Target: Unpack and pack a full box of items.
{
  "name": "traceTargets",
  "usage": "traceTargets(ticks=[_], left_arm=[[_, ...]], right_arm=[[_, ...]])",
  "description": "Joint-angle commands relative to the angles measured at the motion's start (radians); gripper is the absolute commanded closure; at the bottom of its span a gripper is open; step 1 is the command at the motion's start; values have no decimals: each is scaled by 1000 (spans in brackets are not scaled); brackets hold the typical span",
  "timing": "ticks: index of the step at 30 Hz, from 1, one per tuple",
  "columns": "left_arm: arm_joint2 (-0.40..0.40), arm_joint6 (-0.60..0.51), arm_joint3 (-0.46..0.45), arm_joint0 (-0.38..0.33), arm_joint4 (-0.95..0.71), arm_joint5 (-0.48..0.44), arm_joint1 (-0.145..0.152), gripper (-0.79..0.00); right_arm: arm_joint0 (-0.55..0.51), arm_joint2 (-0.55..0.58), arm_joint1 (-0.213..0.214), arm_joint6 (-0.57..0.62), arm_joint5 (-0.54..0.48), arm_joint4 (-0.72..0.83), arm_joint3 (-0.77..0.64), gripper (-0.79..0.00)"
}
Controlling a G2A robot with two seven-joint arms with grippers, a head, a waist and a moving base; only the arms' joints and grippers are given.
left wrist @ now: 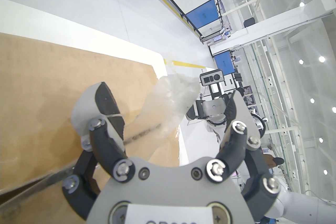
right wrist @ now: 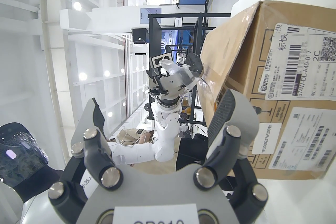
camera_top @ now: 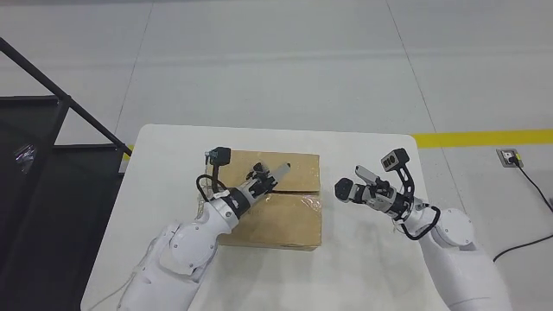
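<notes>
Left gripper (left wrist: pixel 169 97) over box (camera_top: pixel 285 220); tape strip (left wrist: pixel 172 107) points toward right gripper (camera_top: pixel 350 184).

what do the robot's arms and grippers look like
The left arm and right arm have smooth white shells with a black cable looped at each wrist. The left gripper and right gripper match: a light grey plate with silver screws, black linkages, and two pale grey fingers faced with black ridged pads. A white printed label sits on each base.
</notes>
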Motion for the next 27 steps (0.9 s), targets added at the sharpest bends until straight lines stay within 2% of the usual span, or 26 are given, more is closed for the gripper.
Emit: traceTargets(ticks=[1, 10, 15, 18, 20, 23, 27], left_arm=[[14, 0, 9, -10, 4, 5, -4, -785], [61, 19, 37, -34, 40, 8, -18, -785], [46, 39, 6, -28, -2, -1, -23, -785], [-13, -5, -84, 7, -90, -4, -16, -785], [-79, -42, -166, 43, -124, 1, -5, -785], [-183, -90, -277, 105, -196, 7, 9, -785], [-340, -129, -365, 189, -262, -9, 27, -785]], right_arm=[[-8, 8, 2, 4, -6, 8, -2, -785], [-29, 32, 10, 21, -26, 33, 6, -785], [-31, 37, 13, 33, -50, 44, 6, -785], [-33, 43, 15, 55, -90, 41, -21, -785], [-33, 45, 17, 62, -98, 38, -47, -785], [-18, 38, 19, 52, -72, 21, -76, -785], [23, 5, 15, 47, -34, 4, -101, -785]])
